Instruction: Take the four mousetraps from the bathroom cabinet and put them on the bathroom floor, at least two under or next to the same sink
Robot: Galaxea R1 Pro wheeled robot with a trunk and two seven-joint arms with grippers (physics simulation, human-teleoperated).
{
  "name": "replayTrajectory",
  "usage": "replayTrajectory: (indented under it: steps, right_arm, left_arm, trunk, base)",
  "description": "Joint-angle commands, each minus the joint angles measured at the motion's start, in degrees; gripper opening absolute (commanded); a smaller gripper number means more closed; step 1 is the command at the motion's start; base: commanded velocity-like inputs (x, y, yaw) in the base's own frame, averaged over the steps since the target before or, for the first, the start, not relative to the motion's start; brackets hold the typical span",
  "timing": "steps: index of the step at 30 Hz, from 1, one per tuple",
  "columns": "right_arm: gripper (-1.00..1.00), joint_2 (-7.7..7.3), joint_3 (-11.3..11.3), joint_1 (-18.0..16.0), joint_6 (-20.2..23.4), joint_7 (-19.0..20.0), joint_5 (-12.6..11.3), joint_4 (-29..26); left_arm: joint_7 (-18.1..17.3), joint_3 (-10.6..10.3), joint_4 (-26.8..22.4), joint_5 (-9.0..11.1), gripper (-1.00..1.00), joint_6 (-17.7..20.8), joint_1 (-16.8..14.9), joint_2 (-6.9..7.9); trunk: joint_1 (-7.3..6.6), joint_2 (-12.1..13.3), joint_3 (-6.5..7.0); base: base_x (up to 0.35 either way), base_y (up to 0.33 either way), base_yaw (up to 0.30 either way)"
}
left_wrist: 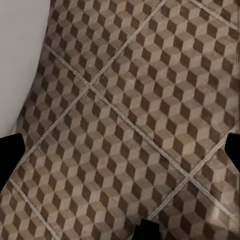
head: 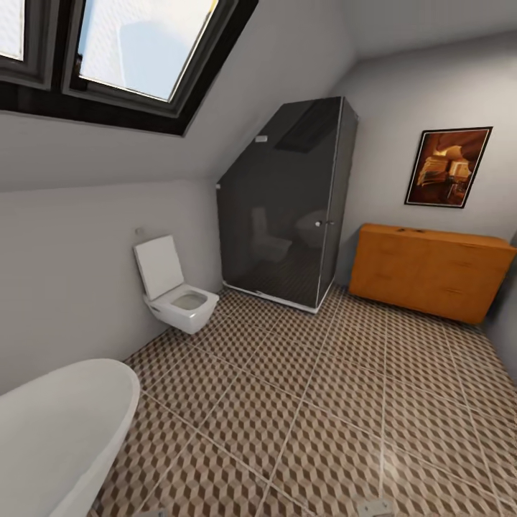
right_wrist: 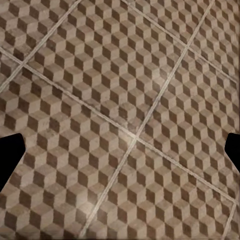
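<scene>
Across tiled bathroom floor (head: 323,402), orange-brown cabinet (head: 431,276).

Bathroom w/ cube-pattern tiled floor (head: 301,402). Orange-brown cabinet (head: 431,271) stands at far right wall, small dark bits on its top, too small to ID. Framed picture (head: 448,166) hangs above it. Dark glass shower (head: 287,208) in corner, toilet (head: 176,287) at left wall, lid up. White bathtub (head: 57,431) near left, skylight (head: 136,43) overhead.
</scene>
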Motion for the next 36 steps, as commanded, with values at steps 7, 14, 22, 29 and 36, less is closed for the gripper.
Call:
replayTrajectory:
  steps: [7,14,22,29,36]
  right_arm:
    - [1.0,0.0,0.0,0.0,0.0,0.0,0.0,0.0]
    - [1.0,0.02,0.0,0.0,0.0,0.0,0.0,0.0]
    - [1.0,0.0,0.0,0.0,0.0,0.0,0.0,0.0]
    - [1.0,0.0,-0.1,0.0,0.0,0.0,0.0,0.0]
    - [1.0,0.0,-0.1,0.0,0.0,0.0,0.0,0.0]
  left_arm:
    - [0.0,0.0,0.0,0.0,1.0,0.0,0.0,0.0]
    - [0.0,0.0,0.1,0.0,1.0,0.0,0.0,0.0]
    - [0.0,0.0,0.1,0.0,1.0,0.0,0.0,0.0]
    - [0.0,0.0,0.1,0.0,1.0,0.0,0.0,0.0]
    - [0.0,0.0,0.1,0.0,1.0,0.0,0.0,0.0]
  trunk:
    - [0.0,0.0,-0.36]
    - [0.0,0.0,-0.58]
    - [0.0,0.0,-1.26]
    - [0.0,0.0,-1.9]
    - [0.0,0.0,-2.51]
  base:
    - [0.0,0.0,-0.135]
    - [0.0,0.0,-0.022]
    - [0.0,0.0,-0.002]
    - [0.0,0.0,-0.049]
    - [0.0,0.0,-0.128]
